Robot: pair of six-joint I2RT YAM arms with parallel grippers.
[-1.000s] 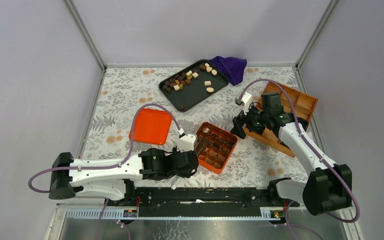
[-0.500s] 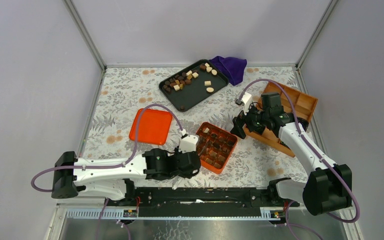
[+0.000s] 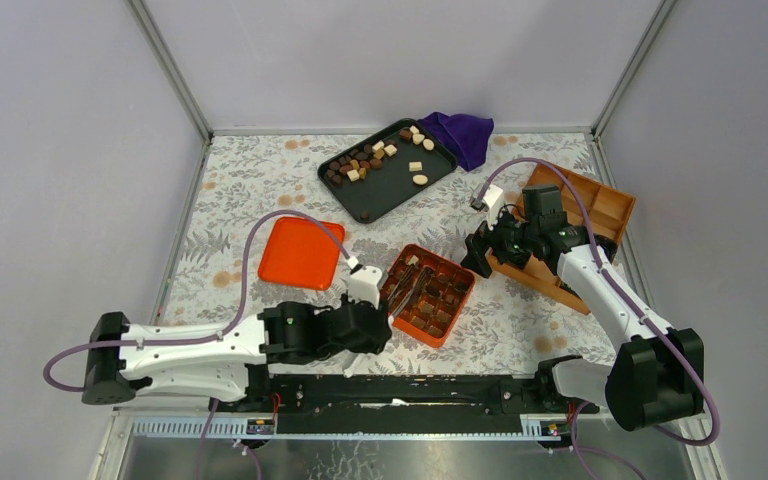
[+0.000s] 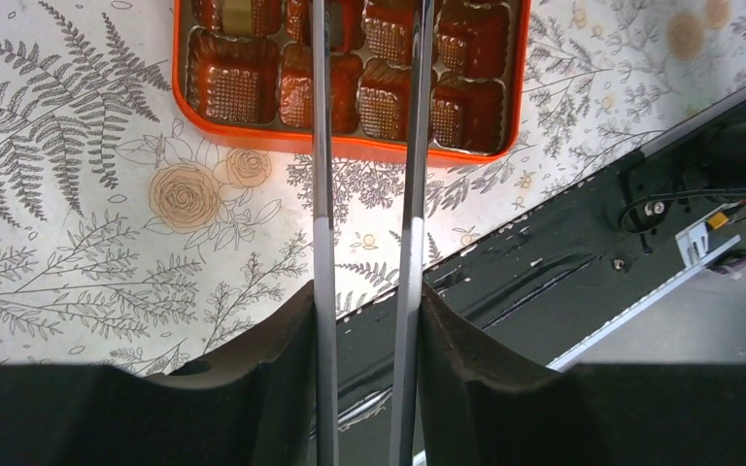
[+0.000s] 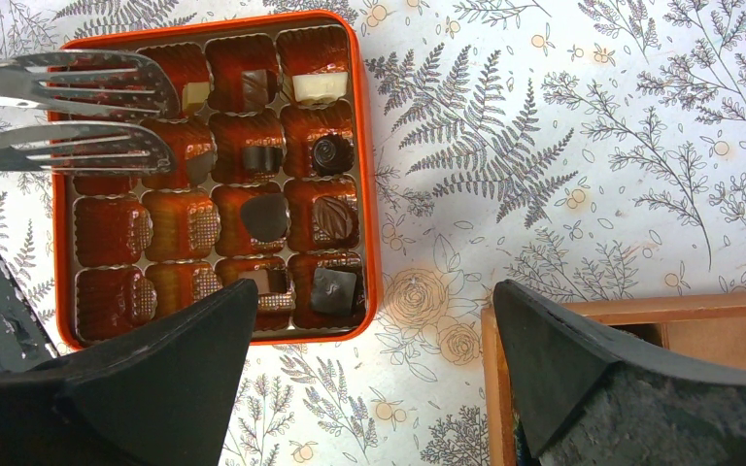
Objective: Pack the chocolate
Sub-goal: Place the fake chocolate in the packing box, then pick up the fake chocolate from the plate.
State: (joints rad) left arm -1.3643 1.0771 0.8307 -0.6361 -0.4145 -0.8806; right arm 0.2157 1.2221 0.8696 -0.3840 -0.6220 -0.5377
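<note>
The left pincer (image 4: 365, 320) grips metal tongs (image 4: 321, 194) over the orange box (image 5: 369, 194) near the tabletop's (image 3: 250, 180) near edge, the right pincer (image 5: 371, 301) gapes empty beside it, and most chocolate (image 3: 367, 157) lies on the black tray (image 3: 390, 187) by the far edge.

Left tool (image 3: 378, 318) and tongs (image 3: 407, 290) still over the orange box (image 3: 438, 341).

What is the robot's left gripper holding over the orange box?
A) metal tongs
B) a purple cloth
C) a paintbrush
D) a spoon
A: the left gripper is shut on metal tongs, and their toothed tips hang over the orange box.
</note>
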